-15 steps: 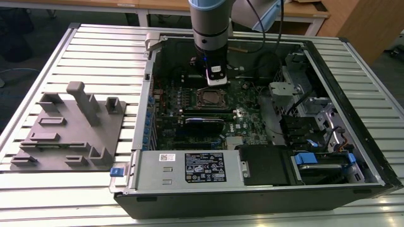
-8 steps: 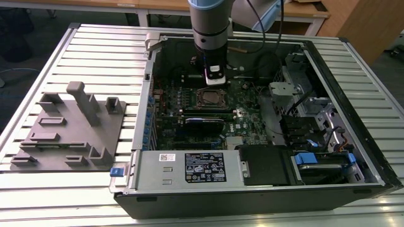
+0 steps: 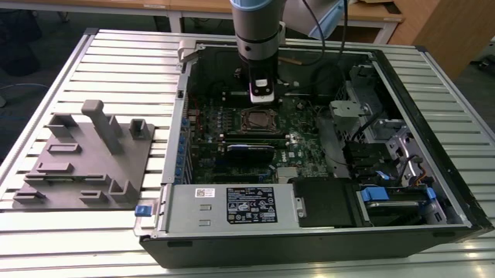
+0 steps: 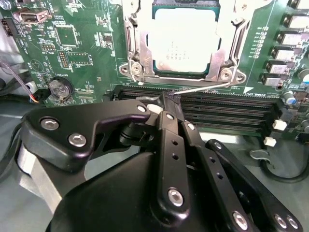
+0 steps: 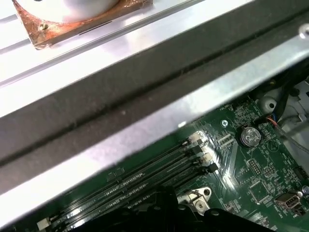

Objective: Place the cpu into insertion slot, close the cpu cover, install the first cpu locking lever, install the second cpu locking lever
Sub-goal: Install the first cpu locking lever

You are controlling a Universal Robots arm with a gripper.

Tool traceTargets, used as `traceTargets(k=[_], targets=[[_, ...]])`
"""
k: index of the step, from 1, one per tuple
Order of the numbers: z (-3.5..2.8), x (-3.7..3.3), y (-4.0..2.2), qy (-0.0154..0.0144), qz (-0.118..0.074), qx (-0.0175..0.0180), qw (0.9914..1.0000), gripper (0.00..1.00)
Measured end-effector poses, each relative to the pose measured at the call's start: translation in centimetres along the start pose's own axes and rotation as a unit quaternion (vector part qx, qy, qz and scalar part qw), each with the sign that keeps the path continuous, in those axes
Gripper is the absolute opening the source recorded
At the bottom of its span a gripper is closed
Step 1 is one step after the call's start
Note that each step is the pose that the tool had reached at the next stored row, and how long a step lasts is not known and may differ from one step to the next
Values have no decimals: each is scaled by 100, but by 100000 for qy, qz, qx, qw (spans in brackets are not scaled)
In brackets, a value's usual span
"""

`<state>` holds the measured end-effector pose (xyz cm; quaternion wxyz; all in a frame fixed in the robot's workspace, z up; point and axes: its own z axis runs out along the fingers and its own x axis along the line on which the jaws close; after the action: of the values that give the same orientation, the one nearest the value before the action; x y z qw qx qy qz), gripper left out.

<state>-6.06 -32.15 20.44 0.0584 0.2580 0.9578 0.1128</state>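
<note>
Arm (image 3: 255, 29) vertical, hand (image 3: 261, 96) beside the cpu cover (image 4: 137, 46)

Single arm (image 3: 255, 23) vertical, wrist (image 3: 257, 55) pointing straight down, jaws closed together

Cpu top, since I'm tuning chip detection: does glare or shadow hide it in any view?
In the second wrist view the cpu glares almost white; in the exterior view it sits dim inside the case; in the first wrist view glare streaks the case rim.
</note>
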Motion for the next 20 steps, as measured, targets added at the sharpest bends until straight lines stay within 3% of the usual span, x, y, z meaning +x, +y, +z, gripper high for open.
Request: traceTargets(k=[5,7,10,14,15,18,20], targets=[[4,8,13,-72,182,2,100000,11],[10,9,11,-249,153,-113,100000,11],[24,10,7,-813,25,-522,99995,11],[26,11,6,-914,-3,-578,99994,11],[28,12,5,-1025,-18,-649,99993,11],[33,14,3,-1994,-254,-1228,99972,11],[34,14,3,-2033,-266,-1260,99971,11]])
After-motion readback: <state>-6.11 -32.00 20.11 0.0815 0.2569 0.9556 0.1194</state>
